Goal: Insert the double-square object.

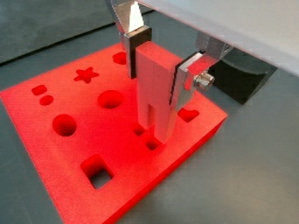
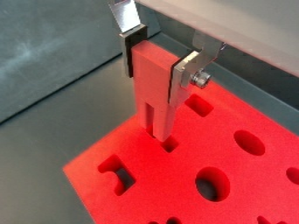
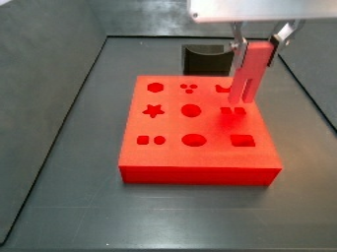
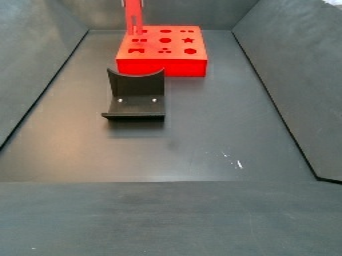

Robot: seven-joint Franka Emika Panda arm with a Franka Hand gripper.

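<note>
A lab test cell: dark walled enclosure, fixture, end effector overhead.

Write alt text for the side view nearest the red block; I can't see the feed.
The gripper holds the double-square object upright in its jaws, lower end at a cut-out in the red block. A dark stand sits behind the block.
</note>
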